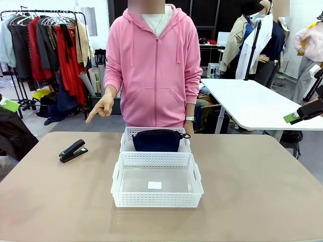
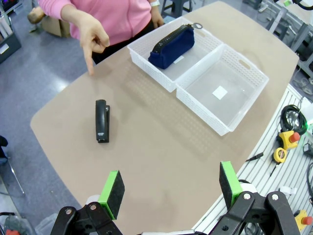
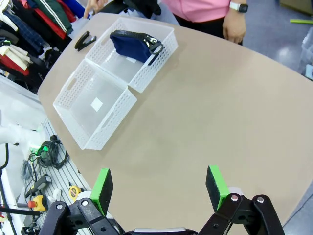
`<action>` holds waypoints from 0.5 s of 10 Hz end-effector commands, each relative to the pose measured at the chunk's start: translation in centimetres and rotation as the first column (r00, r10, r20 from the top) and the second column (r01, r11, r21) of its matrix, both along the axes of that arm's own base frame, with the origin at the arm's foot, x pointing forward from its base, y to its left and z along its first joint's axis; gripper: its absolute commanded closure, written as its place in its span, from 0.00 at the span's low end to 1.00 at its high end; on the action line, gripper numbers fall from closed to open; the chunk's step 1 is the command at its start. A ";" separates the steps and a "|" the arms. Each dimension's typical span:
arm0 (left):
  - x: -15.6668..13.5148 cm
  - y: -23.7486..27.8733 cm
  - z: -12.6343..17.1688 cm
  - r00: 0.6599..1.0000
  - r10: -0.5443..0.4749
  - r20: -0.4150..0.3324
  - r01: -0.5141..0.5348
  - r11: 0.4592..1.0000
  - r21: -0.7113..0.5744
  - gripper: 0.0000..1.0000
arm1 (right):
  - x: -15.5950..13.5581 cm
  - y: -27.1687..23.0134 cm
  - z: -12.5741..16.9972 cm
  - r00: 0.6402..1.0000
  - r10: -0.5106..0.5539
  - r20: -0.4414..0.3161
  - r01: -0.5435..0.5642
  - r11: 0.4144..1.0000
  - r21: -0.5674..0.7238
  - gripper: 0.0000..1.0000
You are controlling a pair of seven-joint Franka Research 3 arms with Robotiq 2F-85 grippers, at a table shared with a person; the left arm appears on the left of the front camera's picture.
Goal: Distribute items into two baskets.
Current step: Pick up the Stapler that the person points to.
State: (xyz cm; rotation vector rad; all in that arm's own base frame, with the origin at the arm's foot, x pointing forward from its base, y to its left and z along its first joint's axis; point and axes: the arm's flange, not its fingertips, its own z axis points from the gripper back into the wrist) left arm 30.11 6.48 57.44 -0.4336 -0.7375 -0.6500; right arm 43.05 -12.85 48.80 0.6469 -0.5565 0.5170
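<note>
Status: pouch (image 1: 156, 140) is in far basket (image 1: 125, 142), standing on its long edge, zip up, taking most of the width. Near basket (image 1: 156, 200) holds nothing bar a white label (image 1: 154, 185) on its floor. The 2 baskets butt together mid-table, so either arm can reach them.

Stapler (image 1: 73, 150) lies on bare table (image 1: 252, 191), well left of the baskets, closed, flat on its base, on the L arm's side. Person's hand (image 1: 102, 107) hangs over the far-left table edge, index finger down, aimed just beyond the stapler. I read that as a cue for that item, can't confirm.

L gripper (image 2: 170, 187): jaws wide, nothing between pads, high above table, stapler ahead and off to one side in wrist view. R gripper (image 3: 158, 188): also wide, nothing held, high over its own side, well apart from baskets.

Judgement: half done. One item per basket, so stapler goes to near basket. L arm is the obvious pick. Stapler is narrow and hard: grip across its width, which needs little or no wrist roll to line pads up w/ its long axis. Risk: pads slipping off the tapered top.
</note>
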 end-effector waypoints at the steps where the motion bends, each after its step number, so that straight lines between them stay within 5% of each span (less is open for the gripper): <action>1: 1.2 0.3 0.2 1.000 -0.006 0.005 0.006 1.000 0.029 0.00 | 0.1 0.0 0.2 1.000 -0.002 -0.001 0.002 1.000 -0.003 0.00; 5: 7.0 0.9 0.7 0.998 -0.040 -0.056 0.046 0.993 0.111 0.00 | 0.1 0.0 0.2 1.000 -0.002 -0.001 0.002 1.000 -0.003 0.00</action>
